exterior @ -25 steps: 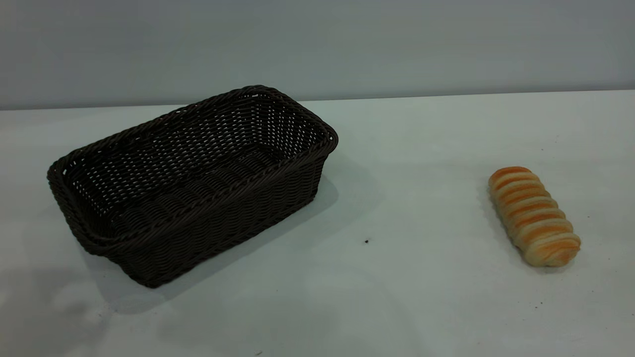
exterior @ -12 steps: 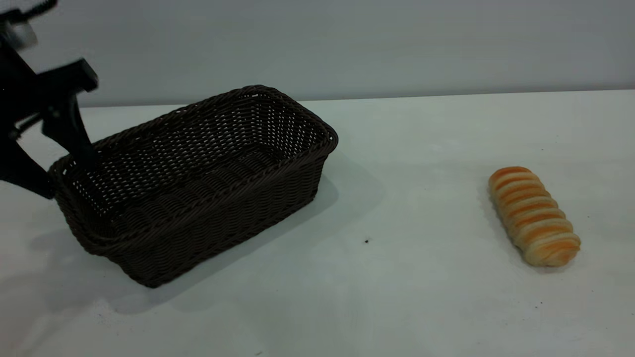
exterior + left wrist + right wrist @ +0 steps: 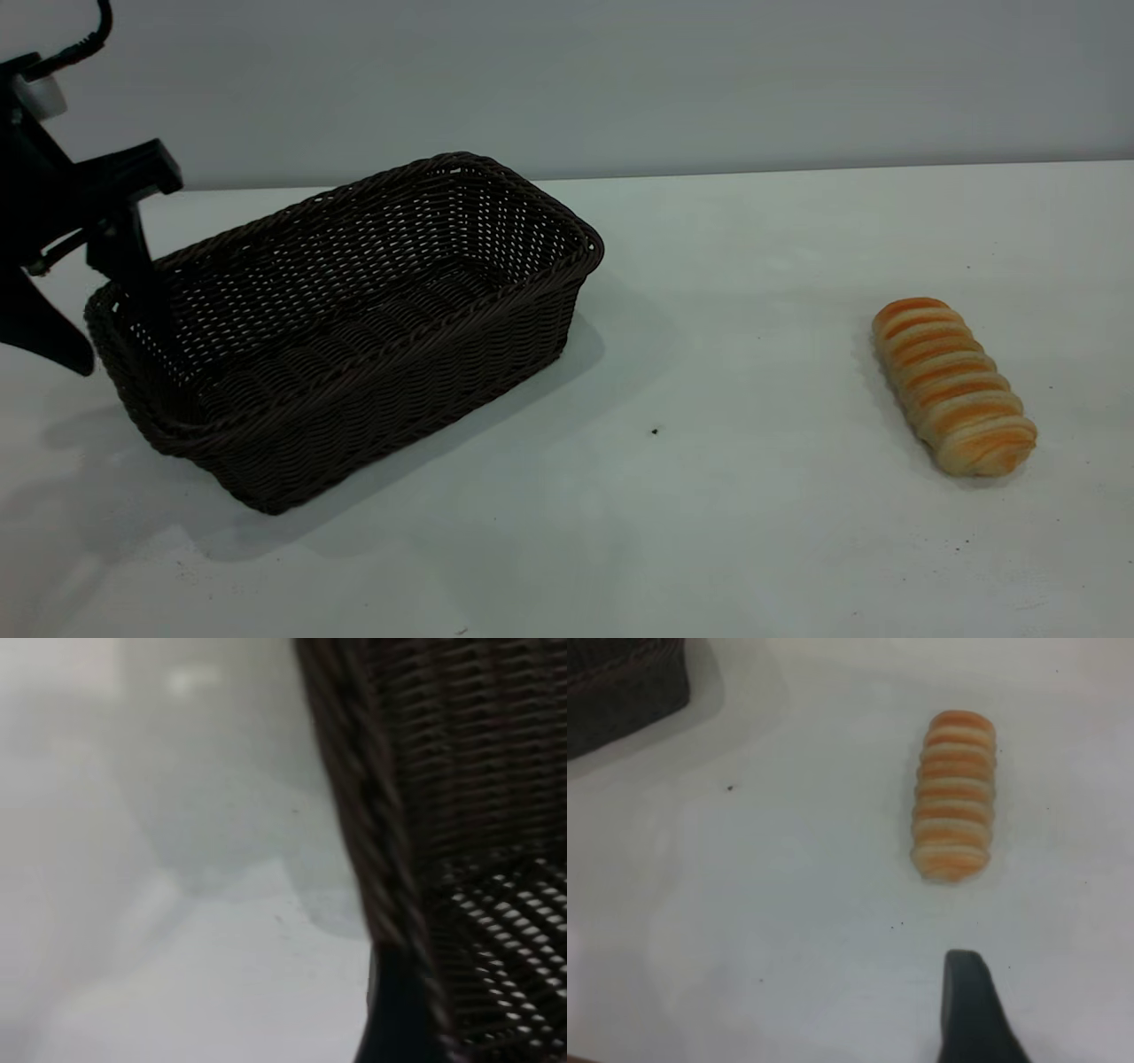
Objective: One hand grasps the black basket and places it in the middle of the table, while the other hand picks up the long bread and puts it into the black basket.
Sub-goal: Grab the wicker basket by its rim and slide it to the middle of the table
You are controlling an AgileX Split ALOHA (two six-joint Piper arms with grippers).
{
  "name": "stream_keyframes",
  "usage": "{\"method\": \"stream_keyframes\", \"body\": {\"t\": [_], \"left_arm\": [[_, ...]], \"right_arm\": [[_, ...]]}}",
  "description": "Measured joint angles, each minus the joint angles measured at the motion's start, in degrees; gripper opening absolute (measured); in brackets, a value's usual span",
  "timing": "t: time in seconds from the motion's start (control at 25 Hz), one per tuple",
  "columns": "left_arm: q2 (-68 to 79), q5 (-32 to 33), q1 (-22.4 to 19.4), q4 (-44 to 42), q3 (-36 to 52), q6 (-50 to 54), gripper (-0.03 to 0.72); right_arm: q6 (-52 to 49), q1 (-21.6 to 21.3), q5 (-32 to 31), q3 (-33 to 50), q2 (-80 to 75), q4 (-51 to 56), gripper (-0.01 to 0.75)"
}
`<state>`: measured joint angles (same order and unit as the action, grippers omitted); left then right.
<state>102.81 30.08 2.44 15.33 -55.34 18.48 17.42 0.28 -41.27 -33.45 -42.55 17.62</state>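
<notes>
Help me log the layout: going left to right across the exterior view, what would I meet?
left gripper → basket → small dark speck → bread

A plain grey wall (image 3: pixel 620 80) rises behind a white, lightly speckled table (image 3: pixel 726 532) under soft, even light.

left gripper (image 3: pixel 93 341): cut off by the exterior view's left edge, one of its fingers (image 3: pixel 133 266) partly behind the black basket (image 3: pixel 354 319) rim
right gripper: only one finger tip (image 3: pixel 970 1010) shows in its wrist view
left wrist view: blurred, basket weave cropped
</notes>
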Motion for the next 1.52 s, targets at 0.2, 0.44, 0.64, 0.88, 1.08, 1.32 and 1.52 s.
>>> {"method": "stream_keyframes", "body": {"t": [0.2, 0.44, 0.64, 0.88, 1.08, 1.32, 1.52], "left_arm": [[0.00, 0.00, 0.00, -4.65, 0.00, 4.83, 0.527], [1.17, -1.49, 0.00, -4.64, -0.11, 5.50, 0.527], [6.53, -4.52, 0.00, -2.74, -0.23, 5.70, 0.527], [15.03, -15.93, 0.54, 3.13, -0.44, 4.70, 0.517], [17.66, -18.88, 1.09, 4.97, -0.73, 4.47, 0.360], [17.33, -19.36, 1.28, 4.79, -1.17, 1.92, 0.360], [17.33, -14.22, 1.28, 4.79, -6.57, -6.76, 0.362]], "right_arm": [[0.00, 0.00, 0.00, 0.00, 0.00, 0.00, 0.420], [0.00, 0.00, 0.00, 0.00, 0.00, 0.00, 0.420], [0.00, 0.00, 0.17, 0.00, 0.00, 0.00, 0.420], [0.00, 0.00, 0.45, 0.00, 0.00, 0.00, 0.420], [0.00, 0.00, 0.45, 0.00, 0.00, 0.00, 0.420], [0.00, 0.00, -0.10, 0.00, 0.00, 0.00, 0.420], [0.00, 0.00, -0.30, 0.00, 0.00, 0.00, 0.420]]}}
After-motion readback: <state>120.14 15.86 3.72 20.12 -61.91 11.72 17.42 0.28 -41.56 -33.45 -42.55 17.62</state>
